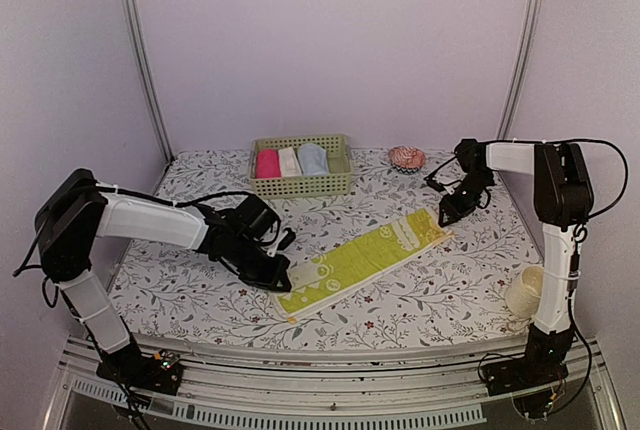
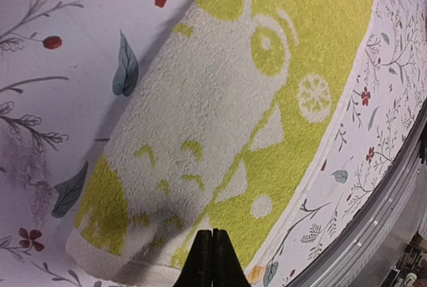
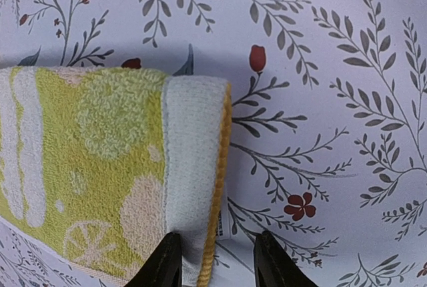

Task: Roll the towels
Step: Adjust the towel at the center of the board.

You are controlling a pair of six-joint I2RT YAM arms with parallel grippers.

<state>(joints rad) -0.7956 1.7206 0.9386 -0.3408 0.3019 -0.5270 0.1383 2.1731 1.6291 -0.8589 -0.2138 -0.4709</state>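
Yellow-green towel (image 1: 360, 258): flat, stretched diagonally across the flowered table (image 1: 190, 295), between both grippers. Left gripper (image 2: 212, 257) clenched tip to tip over the near end, no cloth visibly pinched. Right gripper (image 3: 215, 257) parted, straddling the far hem, not yet gripping. Could skid or bunch instead of curling under closed tips. Could roll crooked if the far hem snags and lifts.

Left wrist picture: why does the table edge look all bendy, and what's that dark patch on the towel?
Left wrist view: the wide lens bends the table edge; the dark patch is a soft shadow on the yellow-green towel, right by the shut left end effector. Right wrist view: sharp, the towel's loops show clearly. Top view: even pinkish light, no glare.
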